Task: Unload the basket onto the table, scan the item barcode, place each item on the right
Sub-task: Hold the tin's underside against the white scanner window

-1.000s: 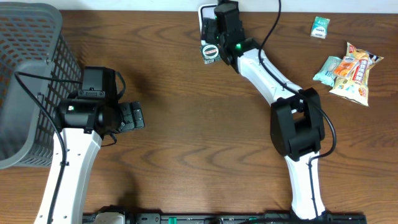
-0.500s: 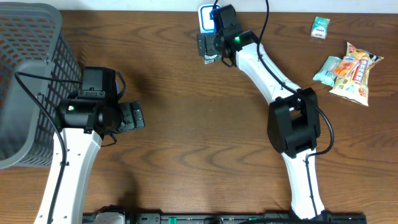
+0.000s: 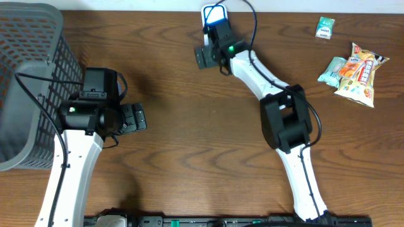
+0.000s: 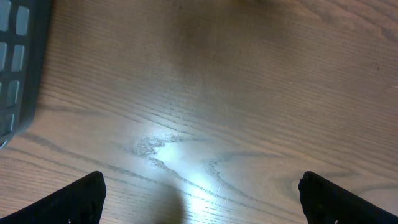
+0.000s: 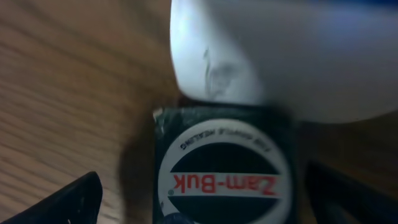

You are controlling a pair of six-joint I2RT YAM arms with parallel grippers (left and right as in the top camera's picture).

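Overhead, near side: a brown wooden worktop (image 3: pixel 189 164), seen from above.
Basket (image 3: pixel 28 82): grey mesh, at the left end of the worktop, running from near to far.
Left pincer (image 4: pixel 210 198): wide open and holding nothing, hanging over bare wood just beside the basket.
Snack packets (image 3: pixel 360 72): an orange-and-yellow one with a pale teal one touching it, lying on the right side, well apart from both pincers.
Right arm (image 3: pixel 265 69): white, stretched across to the far middle of the worktop.
Right pincer (image 5: pixel 214 200): spread wide, one finger on either side of the box (image 5: pixel 224 168). There is a clear gap on one side and the other is too blurred to judge, so the box does not look gripped.
Box: small, dark and square, with a round white label reading "Zam-Buk" in red. It lies flat on the wood just in front of the scanner (image 5: pixel 267 56).
Scanner: white, with a blue patch when seen from above, at the far edge of the worktop.
Small green packet (image 3: pixel 325 28): alone at the far right.
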